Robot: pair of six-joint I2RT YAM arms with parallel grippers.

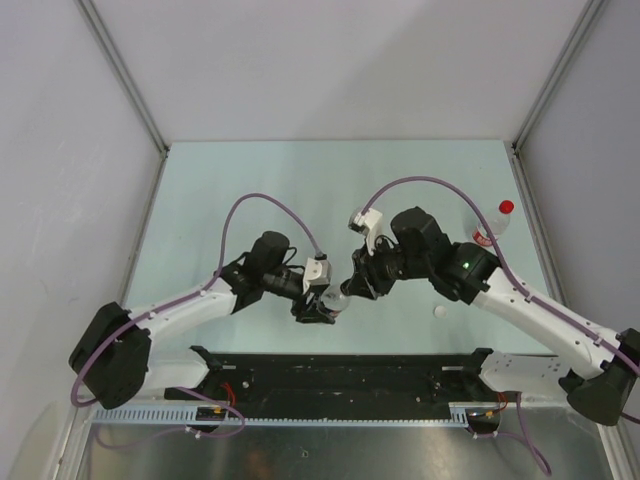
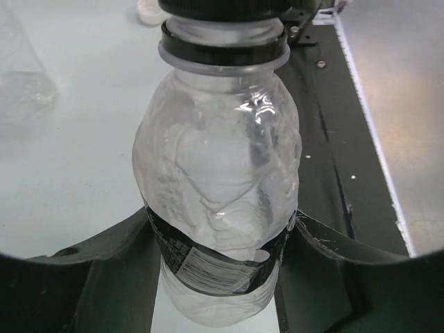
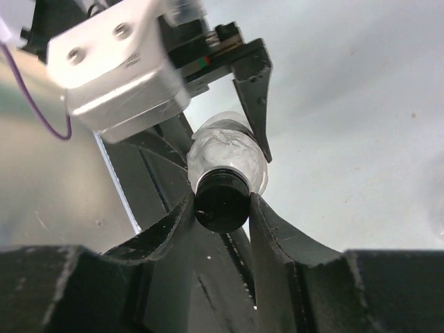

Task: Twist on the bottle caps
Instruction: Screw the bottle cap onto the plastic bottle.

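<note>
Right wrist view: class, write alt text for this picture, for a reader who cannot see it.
The right gripper has its two dark fingers clamped on a black cap sitting on the neck of a crumpled clear bottle. The left gripper holds the bottle's body just beyond, over a pale table.

Right gripper [image 3: 220,200] — around black cap [image 3: 222,207]

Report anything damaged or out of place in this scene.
The clear bottle in the left end effector is crumpled, its walls dented and creased. A whitish cap lies loose on the table. The right end effector grips the black cap on its neck.
</note>
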